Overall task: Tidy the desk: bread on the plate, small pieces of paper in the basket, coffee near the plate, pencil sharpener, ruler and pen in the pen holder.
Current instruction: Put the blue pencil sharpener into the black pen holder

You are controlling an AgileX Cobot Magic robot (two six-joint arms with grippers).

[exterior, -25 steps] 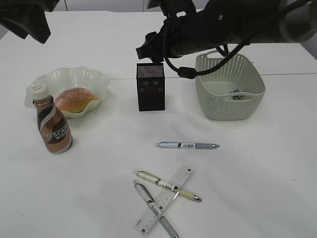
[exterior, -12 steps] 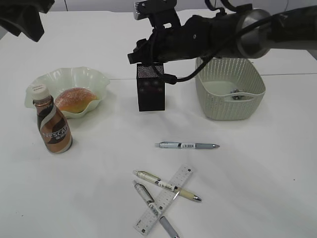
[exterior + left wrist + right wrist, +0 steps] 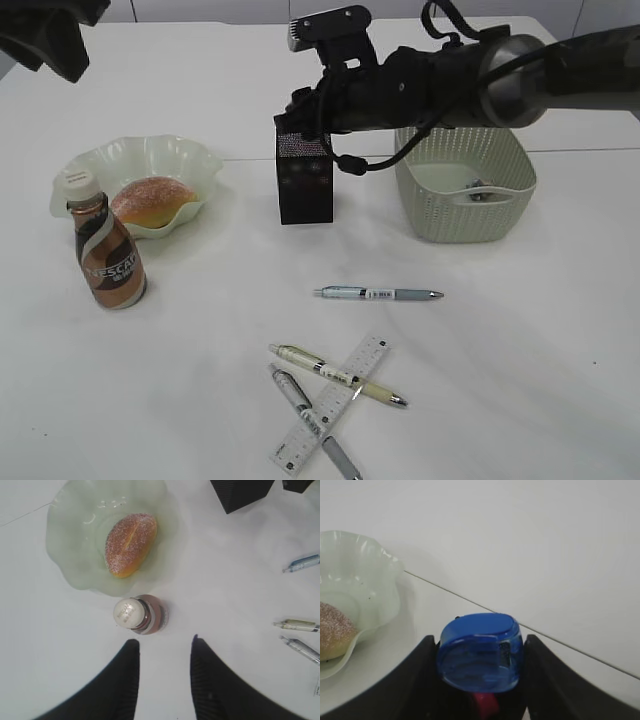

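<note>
The right gripper (image 3: pixel 479 680) clamps a small blue plastic pencil sharpener (image 3: pixel 480 652) between its 2 jaws, above the black square mesh pen holder (image 3: pixel 305 180). It looks light, hard and slick, so gripping its flat sides suits. The left gripper (image 3: pixel 162 647) hangs open, with the brown Nescafe coffee bottle (image 3: pixel 137 616) just ahead of its jaws.

A pale grey panelled back wall (image 3: pixel 200 8) runs along the top of the exterior view, behind the far edge of the white bench (image 3: pixel 500 400). Thin dark upright joints divide it into panels. Darker grey slivers show past the bench's left and right edges; what they are cannot be told.
</note>
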